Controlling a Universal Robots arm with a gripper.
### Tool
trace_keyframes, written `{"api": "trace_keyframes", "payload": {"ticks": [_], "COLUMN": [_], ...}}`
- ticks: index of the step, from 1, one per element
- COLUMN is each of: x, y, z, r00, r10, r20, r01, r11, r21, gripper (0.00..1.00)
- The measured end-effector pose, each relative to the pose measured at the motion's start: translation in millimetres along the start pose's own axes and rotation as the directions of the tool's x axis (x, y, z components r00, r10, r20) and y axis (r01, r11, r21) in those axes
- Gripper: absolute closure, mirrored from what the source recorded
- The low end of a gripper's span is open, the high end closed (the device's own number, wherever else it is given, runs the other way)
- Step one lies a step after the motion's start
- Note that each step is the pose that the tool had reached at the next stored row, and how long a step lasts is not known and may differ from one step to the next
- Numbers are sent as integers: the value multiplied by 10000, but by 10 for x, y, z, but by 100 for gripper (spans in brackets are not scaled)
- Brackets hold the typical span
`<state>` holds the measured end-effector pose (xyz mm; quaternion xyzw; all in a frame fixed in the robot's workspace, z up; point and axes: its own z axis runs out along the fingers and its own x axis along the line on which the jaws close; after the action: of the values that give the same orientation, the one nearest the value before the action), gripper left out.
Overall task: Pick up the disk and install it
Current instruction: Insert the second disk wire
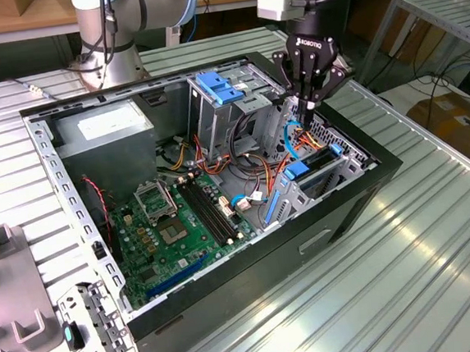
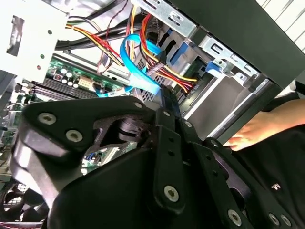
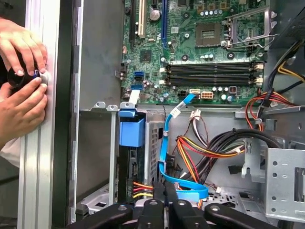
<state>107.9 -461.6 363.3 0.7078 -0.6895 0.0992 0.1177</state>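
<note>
The disk stands on edge in a bay slot at the open computer case's corner on the exterior view's right. Its blue carrier edge faces up and its dark body runs down into the slot. My gripper hangs inside the case just above and behind the disk, among red, yellow and blue cables. In both wrist views the fingers are pressed together, with nothing visible between them. A light blue flat cable loops right beside the gripper.
A person's hands rest on the table rail beside the case, holding a small dark object. The green motherboard, a grey power supply box and a drive cage with a blue latch crowd the case. Grey fixtures lie at the exterior view's left.
</note>
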Motion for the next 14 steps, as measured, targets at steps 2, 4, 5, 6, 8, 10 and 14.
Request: {"api": "trace_keyframes", "payload": {"ticks": [2,4,5,6,8,10,14], "x": [-5,-9,-12,-14,-19,-25,-27], "y": [-1,-2,-2,-2,-3,-5,-5], "z": [14,28,37,43,59,78,84], "r00": [9999,9998,9995,9993,9990,9988,9987], "r10": [2,5,7,10,17,19,19], "r20": [-112,-218,-310,-372,-452,-493,-502], "r01": [-2,-5,-8,-11,-18,-20,-20], "r11": [10000,10000,10000,10000,10000,10000,10000], "r21": [-3,-6,-9,-11,-15,-16,-14], "gripper": [83,76,76,76,76,84,84]}}
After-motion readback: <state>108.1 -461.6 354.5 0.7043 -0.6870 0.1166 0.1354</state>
